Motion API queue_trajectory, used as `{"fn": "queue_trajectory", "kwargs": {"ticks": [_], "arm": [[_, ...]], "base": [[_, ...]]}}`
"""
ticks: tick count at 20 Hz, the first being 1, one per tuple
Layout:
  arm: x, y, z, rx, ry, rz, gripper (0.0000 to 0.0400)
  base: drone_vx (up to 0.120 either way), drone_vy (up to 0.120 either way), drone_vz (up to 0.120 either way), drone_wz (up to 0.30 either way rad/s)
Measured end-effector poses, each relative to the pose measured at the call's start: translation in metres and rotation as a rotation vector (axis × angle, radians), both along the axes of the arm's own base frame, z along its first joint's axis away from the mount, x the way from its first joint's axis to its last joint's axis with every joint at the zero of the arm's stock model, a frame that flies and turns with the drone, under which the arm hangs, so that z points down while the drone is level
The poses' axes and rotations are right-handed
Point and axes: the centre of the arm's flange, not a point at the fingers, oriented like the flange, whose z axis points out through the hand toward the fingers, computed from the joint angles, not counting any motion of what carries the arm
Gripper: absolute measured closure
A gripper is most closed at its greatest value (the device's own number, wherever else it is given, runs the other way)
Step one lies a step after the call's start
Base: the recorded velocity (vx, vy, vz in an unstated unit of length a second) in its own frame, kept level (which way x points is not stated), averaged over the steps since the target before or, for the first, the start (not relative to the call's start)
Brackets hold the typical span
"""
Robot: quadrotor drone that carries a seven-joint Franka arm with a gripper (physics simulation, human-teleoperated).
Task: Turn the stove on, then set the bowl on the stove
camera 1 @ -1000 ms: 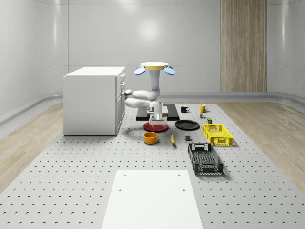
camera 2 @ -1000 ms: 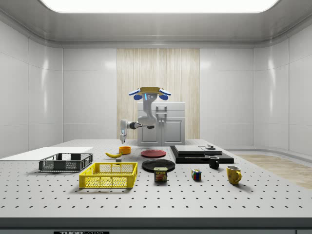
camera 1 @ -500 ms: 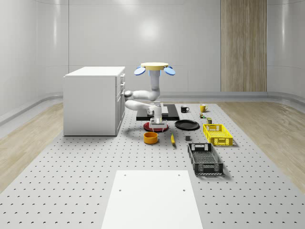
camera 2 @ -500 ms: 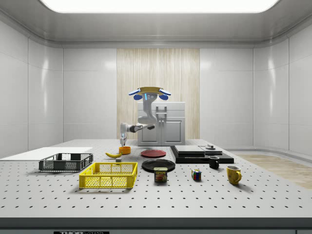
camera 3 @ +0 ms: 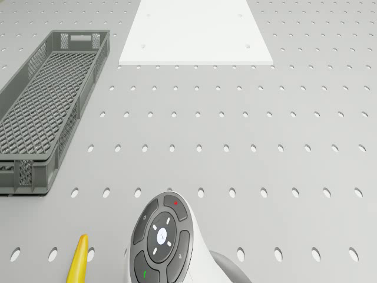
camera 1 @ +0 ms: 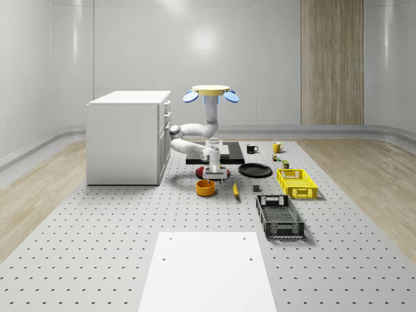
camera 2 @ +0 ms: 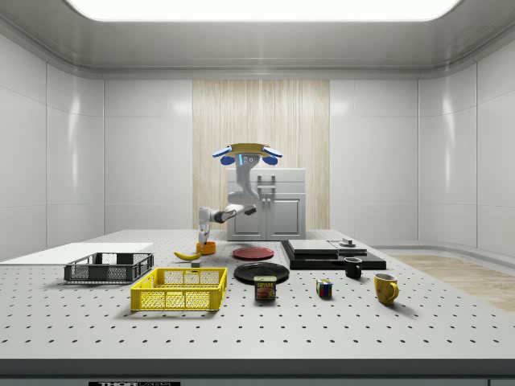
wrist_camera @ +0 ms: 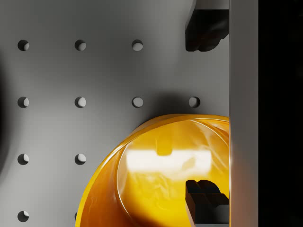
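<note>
The orange bowl (camera 1: 205, 188) (camera 2: 207, 248) (wrist_camera: 156, 179) sits on the perforated table in front of the red plate (camera 1: 207, 171). The black stove (camera 1: 224, 153) (camera 2: 330, 254) lies flat behind that plate. The drone (camera 1: 210, 93) (camera 2: 245, 153) hovers above the stove and plate area, its arm bent down toward the bowl. My gripper (camera 1: 213, 174) (camera 2: 204, 236) (wrist_camera: 207, 116) is open just above the bowl. In the wrist view one fingertip (wrist_camera: 206, 201) hangs over the bowl's inside and the other (wrist_camera: 207, 28) lies outside the rim.
A banana (camera 1: 235, 189) (camera 3: 78, 259) lies right beside the bowl. A black plate (camera 1: 255, 170), yellow basket (camera 1: 296, 182) and grey crate (camera 1: 279, 216) (camera 3: 41, 106) stand on the whole-scene view's right. The white cabinet (camera 1: 128, 136) is on its left, the white mat (camera 1: 208, 270) in front.
The gripper has moved almost straight down to the bowl's rim. The drone has held its place.
</note>
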Motion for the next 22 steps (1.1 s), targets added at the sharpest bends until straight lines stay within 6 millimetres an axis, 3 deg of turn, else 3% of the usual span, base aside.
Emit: {"fn": "queue_trajectory", "kwargs": {"ticks": [10, 13, 15, 18, 22], "arm": [[0.000, 0.003, 0.016, 0.000, 0.000, 0.000, 0.0000], [0.000, 0.003, 0.018, 0.000, 0.000, 0.000, 0.0146], [0.000, 0.003, 0.019, 0.000, 0.000, 0.000, 0.0206], [0.000, 0.003, 0.019, 0.000, 0.000, 0.000, 0.0256], [0.000, 0.003, 0.020, 0.000, 0.000, 0.000, 0.0284]], "base": [[0.000, 0.000, 0.000, 0.000], [0.000, 0.000, 0.000, 0.000], [0.000, 0.000, 0.000, 0.000], [0.000, 0.000, 0.000, 0.000], [0.000, 0.000, 0.000, 0.000]]}}
